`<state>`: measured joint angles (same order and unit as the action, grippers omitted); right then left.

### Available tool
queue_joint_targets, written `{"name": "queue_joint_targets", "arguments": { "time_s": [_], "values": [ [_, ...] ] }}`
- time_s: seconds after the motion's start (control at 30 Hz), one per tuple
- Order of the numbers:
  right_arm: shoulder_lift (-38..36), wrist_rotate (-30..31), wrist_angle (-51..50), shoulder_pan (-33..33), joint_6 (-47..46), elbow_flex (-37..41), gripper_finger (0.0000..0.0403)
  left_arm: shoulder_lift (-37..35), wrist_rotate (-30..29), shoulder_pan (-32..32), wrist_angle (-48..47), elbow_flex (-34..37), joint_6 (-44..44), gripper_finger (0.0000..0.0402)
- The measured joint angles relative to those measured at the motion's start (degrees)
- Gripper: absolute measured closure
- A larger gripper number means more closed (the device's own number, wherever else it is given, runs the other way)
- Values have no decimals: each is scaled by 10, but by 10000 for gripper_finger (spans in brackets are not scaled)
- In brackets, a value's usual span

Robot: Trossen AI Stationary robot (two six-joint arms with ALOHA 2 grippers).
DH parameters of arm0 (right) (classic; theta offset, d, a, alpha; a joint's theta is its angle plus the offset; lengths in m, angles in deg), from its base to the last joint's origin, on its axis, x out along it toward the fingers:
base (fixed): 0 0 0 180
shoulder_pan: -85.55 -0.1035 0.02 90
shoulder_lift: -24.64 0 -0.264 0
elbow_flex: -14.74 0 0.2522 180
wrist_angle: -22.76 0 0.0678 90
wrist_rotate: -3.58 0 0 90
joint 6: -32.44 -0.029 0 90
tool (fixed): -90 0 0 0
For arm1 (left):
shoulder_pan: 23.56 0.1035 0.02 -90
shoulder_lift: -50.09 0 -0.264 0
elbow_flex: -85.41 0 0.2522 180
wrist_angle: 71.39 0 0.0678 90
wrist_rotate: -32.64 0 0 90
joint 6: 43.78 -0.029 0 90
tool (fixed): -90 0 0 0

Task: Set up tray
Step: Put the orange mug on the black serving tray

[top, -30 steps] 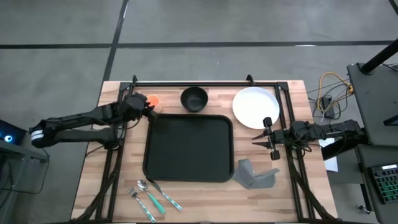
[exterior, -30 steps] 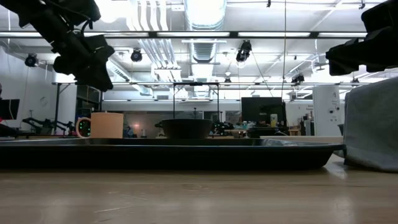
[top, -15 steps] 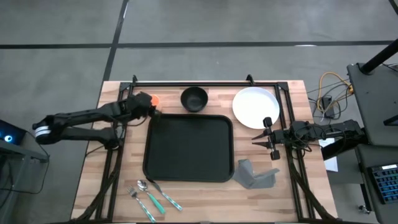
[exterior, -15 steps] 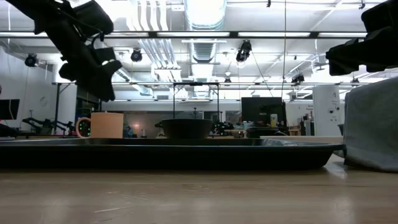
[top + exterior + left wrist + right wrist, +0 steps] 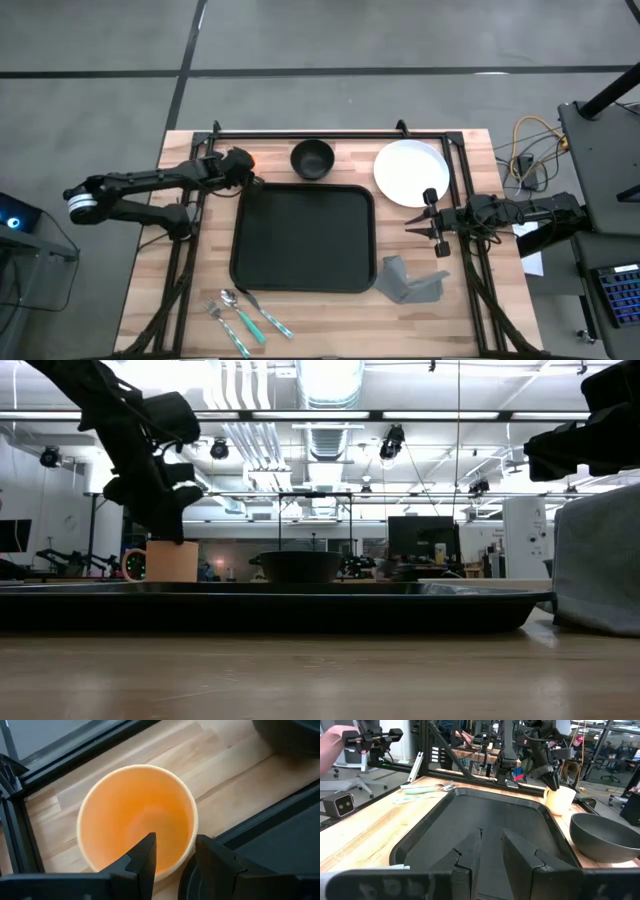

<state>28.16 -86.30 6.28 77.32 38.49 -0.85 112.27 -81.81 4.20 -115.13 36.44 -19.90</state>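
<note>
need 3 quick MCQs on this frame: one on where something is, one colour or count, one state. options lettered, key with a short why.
1. Where is the orange cup?
A. on the tray
B. on the table by the tray's far-left corner
C. on the white plate

2. How many utensils lie at the table's near edge?
A. one
B. two
C. three

3. What is on the tray?
A. nothing
B. the bowl
C. the napkin

Key: 1 B, the high view shows the cup on wood beside the black bowl, under the left gripper. 2 C, a fork, a spoon and a third piece lie there. 3 A, its black surface is bare in the high view.
</note>
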Motion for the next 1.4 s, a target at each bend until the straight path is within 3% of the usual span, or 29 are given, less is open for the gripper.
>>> {"name": "queue_joint_targets", "arguments": {
  "time_s": [0.53,0.67,0.83,1.4],
  "values": [
    [0,0,0,0,0,0,335,37,33,9,9,-5,-35,285],
    [0,0,0,0,0,0,335,37,33,9,9,-5,-42,313],
    [0,0,0,0,0,0,335,37,35,9,8,-5,-77,391],
    [1,0,0,0,0,0,335,32,31,-8,-16,-45,-113,400]
  ]
}}
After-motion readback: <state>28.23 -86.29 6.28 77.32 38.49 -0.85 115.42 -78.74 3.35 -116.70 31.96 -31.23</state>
